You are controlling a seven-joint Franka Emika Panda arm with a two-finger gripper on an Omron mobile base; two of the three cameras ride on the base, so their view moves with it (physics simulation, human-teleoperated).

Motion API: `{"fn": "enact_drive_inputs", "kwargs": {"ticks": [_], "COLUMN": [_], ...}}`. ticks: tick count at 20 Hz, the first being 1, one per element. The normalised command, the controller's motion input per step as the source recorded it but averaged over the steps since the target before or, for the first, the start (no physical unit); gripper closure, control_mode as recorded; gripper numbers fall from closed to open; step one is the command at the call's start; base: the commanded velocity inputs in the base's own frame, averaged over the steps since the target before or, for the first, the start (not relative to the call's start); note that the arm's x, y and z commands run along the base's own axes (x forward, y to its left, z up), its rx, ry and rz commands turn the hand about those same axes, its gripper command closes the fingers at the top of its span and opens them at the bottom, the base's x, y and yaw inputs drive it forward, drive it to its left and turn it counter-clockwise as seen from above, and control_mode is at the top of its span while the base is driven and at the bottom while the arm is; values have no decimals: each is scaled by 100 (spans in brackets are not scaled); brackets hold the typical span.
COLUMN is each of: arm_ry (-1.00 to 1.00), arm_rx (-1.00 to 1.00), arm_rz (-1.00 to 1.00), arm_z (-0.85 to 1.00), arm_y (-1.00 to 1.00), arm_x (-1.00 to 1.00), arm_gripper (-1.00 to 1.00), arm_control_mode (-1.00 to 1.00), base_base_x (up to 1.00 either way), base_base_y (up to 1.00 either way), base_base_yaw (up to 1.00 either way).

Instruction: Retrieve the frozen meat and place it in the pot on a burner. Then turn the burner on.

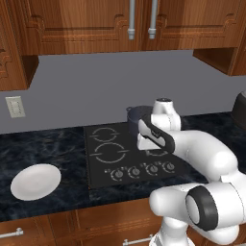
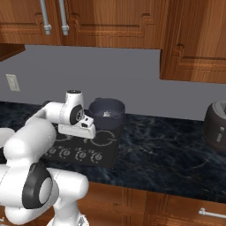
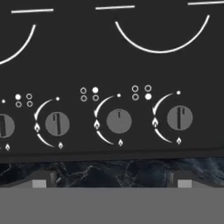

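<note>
Left base view: set behind and left of the arm, looking forward and down, mid-range, over the dark marbled worktop, the black cooktop and the white plate. Right base view: set behind and right of the arm, same downward slant, similar range, reaching further right along the worktop. Shared ground: cooktop, row of knobs, pot on a rear burner, grey wall, wooden cabinets. Hand view: looks along the claw (tips at the lower edge), very close, straight onto the knobs and front burner rings.
</note>
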Motion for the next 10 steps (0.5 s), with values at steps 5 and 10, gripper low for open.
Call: {"fn": "enact_drive_inputs", "kwargs": {"ticks": [5,10], "arm_ry": [-3,-9], "arm_rx": [0,0], "arm_rz": [0,0], "arm_z": [-26,-16], "arm_y": [-3,0], "arm_x": [5,4], "arm_gripper": [-100,-100], "arm_control_mode": [-100,-100], "base_base_x": [0,0], "base_base_y": [0,0], "base_base_yaw": [0,0]}}
